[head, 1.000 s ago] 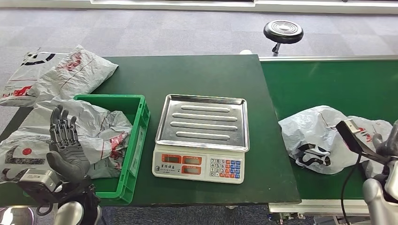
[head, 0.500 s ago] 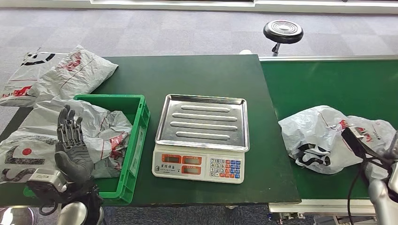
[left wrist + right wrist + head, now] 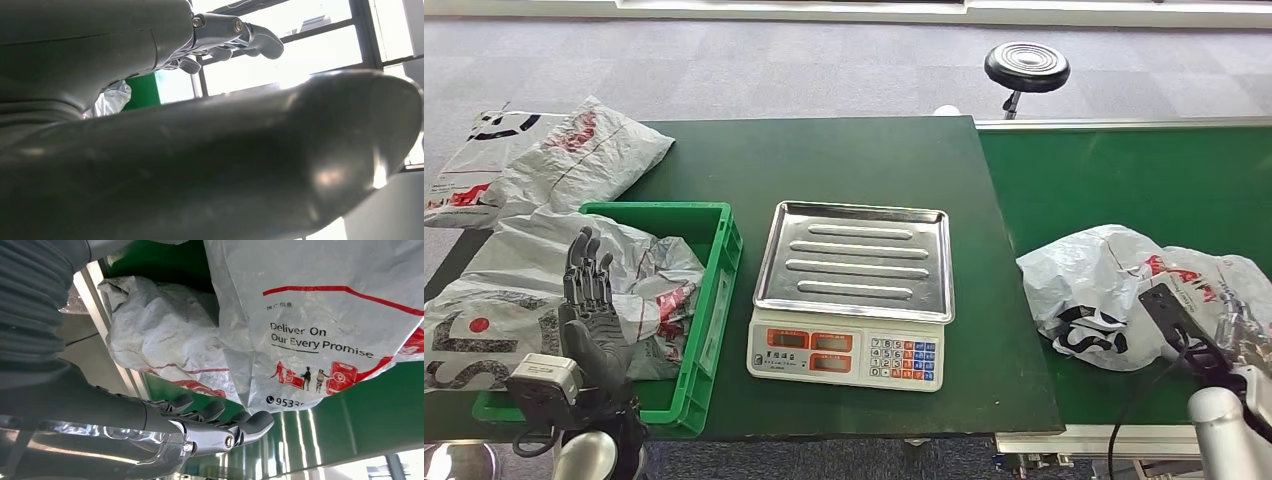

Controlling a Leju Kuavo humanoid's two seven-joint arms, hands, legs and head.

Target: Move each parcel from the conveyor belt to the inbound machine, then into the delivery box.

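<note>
right hand [image 3: 210,427] sits beside the grey parcel [image 3: 1114,295] on the conveyor belt [image 3: 1124,180], at its near right edge. fingers [image 3: 250,422] extended and apart, nothing in them, not clearly touching the bag. the wrist view shows a second crumpled bag [image 3: 160,340] tucked against the printed one.

left hand [image 3: 589,310] is raised over the near left corner of the green box [image 3: 719,250], fingers straight and spread, holding nothing. the box already has a parcel [image 3: 639,270] in it; more bags [image 3: 544,150] lie on the table at far left.

scale [image 3: 854,290] stands mid-table, its steel tray bare.

step in hand, as a judgement: pickup of the belt parcel with the right hand, grasp not yet made.

next move needs the fingers closing on a good fold of the bag, not just loose film, then a lift and a carry left onto the scale tray. risk: slick plastic slipping, or dragging the second bag along.
</note>
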